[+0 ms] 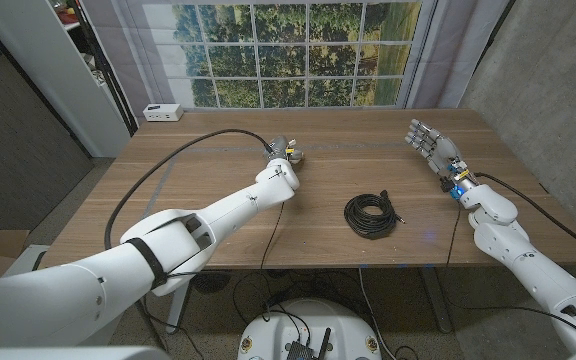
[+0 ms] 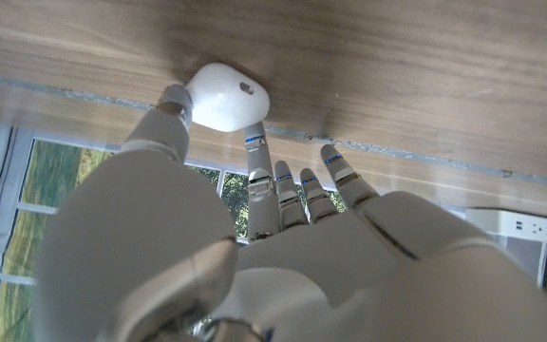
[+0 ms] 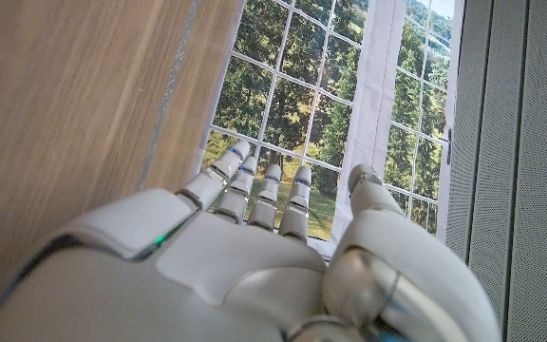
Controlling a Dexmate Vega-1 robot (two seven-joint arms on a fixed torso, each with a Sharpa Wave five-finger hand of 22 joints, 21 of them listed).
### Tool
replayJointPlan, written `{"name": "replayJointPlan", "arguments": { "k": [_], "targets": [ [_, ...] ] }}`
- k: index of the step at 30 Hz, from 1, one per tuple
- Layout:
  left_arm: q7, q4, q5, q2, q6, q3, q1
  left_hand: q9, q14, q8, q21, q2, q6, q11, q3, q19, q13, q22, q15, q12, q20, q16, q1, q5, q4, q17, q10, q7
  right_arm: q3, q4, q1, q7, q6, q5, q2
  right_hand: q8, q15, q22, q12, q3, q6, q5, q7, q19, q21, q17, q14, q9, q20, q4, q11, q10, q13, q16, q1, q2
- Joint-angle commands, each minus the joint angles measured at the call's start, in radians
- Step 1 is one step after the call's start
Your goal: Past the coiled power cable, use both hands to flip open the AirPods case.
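At the fingertips of the left robot hand [image 2: 254, 256], the small white glossy AirPods case [image 2: 226, 96] lies on the wooden surface [image 2: 425, 76], its lid shut so nothing inside it can be seen. The left wrist view shows the thumb tip and index finger gripping the case while the other fingers [image 2: 259, 180] reach out straight and apart just beside it. From the head view the case is mostly hidden behind that robot hand [image 1: 284, 152], which sits past the middle of the surface [image 1: 218, 200] on an arm stretched long from the near left corner.

Nearer the robot than the left robot hand, and off toward the right arm, the coiled black power cable [image 1: 372, 214] lies flat. Between that coil and the far right corner, the right robot hand [image 1: 433, 148] is raised with its fingers spread and holding nothing; its wrist view shows the palm of the hand [image 3: 254, 256] with fingers pointing toward a gridded window [image 3: 302, 85]. Beyond the left robot hand, a white power strip [image 1: 162, 112] sits by the far left corner.
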Motion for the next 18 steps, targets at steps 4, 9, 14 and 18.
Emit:
{"name": "replayJointPlan", "arguments": {
  "k": [4, 9, 14, 18],
  "targets": [
    [-0.016, -0.212, -0.162, 0.112, -0.308, -0.178, 0.141, 0.116, 0.011, 0.130, -0.006, 0.087, 0.135, -0.003, -0.012, 0.010, 0.000, 0.005, -0.009, 0.008, 0.000, 0.000, 0.098, -0.001, 0.003, 0.001, 0.017, -0.121, -0.018, -0.003, 0.017, 0.000, 0.012, -0.030, 0.006, -0.004, -0.126, 0.004, 0.007, -0.002, 0.009, 0.003, 0.000, -0.002, 0.002, 0.003, 0.012, 0.004, 0.005, -0.002, -0.001, 0.009, 0.006, 0.003, 0.011, 0.001],
    [-0.117, -0.216, -0.215, 0.152, -0.439, -0.205, 0.151, 0.126, -0.001, 0.131, -0.012, 0.090, 0.128, -0.004, -0.017, 0.002, 0.000, 0.006, -0.014, 0.004, 0.002, -0.007, 0.106, -0.002, 0.006, 0.001, 0.012, -0.122, -0.035, -0.014, 0.031, -0.010, 0.013, -0.060, 0.000, -0.003, -0.127, 0.004, 0.007, -0.001, 0.017, 0.004, -0.006, -0.002, 0.003, 0.002, 0.013, 0.004, 0.006, -0.006, -0.002, 0.011, 0.006, 0.001, 0.016, 0.001],
    [-0.224, -0.188, -0.285, 0.163, -0.544, -0.234, 0.152, 0.134, -0.007, 0.132, -0.016, 0.094, 0.121, -0.004, -0.022, -0.002, 0.000, 0.006, -0.013, -0.001, 0.004, -0.010, 0.112, -0.002, 0.009, 0.001, 0.003, -0.123, -0.056, -0.031, 0.046, -0.033, 0.017, -0.105, -0.011, 0.001, -0.127, 0.004, 0.008, 0.005, 0.033, 0.005, -0.011, -0.003, 0.003, -0.002, 0.015, 0.003, 0.009, -0.016, -0.003, 0.015, 0.006, -0.001, 0.030, 0.001],
    [-0.284, -0.181, -0.315, 0.171, -0.594, -0.244, 0.151, 0.139, -0.011, 0.133, -0.018, 0.097, 0.119, -0.002, -0.025, -0.004, 0.000, 0.007, -0.012, -0.003, 0.006, -0.011, 0.115, -0.002, 0.010, 0.002, 0.002, -0.122, -0.075, -0.056, 0.055, -0.060, 0.014, -0.152, -0.029, 0.003, -0.127, 0.004, 0.007, 0.014, 0.048, 0.005, -0.015, -0.006, 0.002, -0.005, 0.014, 0.002, 0.015, -0.033, -0.005, 0.016, 0.006, -0.005, 0.055, -0.004]
  ]
}}
